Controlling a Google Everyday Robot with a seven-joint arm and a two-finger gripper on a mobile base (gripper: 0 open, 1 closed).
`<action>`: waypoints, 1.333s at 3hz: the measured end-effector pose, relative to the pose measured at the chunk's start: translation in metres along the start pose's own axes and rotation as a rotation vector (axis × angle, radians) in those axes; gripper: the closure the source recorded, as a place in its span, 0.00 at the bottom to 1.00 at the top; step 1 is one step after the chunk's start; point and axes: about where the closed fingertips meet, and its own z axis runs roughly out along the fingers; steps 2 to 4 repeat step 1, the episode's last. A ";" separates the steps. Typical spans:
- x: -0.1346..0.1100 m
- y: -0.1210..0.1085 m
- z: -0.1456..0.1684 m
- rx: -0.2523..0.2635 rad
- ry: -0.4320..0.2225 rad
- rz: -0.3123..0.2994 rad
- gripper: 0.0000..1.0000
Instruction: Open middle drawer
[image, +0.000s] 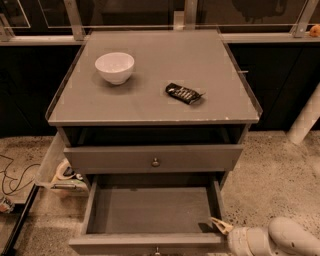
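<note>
Cables (12, 175): thin, dark, looped on the speckled floor left of the cabinet (150, 102).
Side bin (47, 161): pale, open, at the cabinet's left flank.
Bowl (114, 67): white, round, glossy, on the cabinet top, rear left.
Cabinet: matte grey, square flat top with a raised lip.
Upper drawer (120, 159): flat grey front with a small round metal knob, under the cabinet top.
Middle drawer (150, 210): below it, pulled well out of the cabinet, with a plain grey shallow interior.
Snack packet (184, 93): dark, crinkled, on the cabinet top, right of centre.
Gripper (221, 226): pale tip at the drawer's front right corner, on a smooth white arm (282, 240); its grip cannot be told.
</note>
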 end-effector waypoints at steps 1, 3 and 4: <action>0.000 0.000 0.000 0.000 0.000 0.000 0.00; 0.000 0.000 0.000 0.000 0.000 0.000 0.00; 0.000 0.000 0.000 0.000 0.000 0.000 0.00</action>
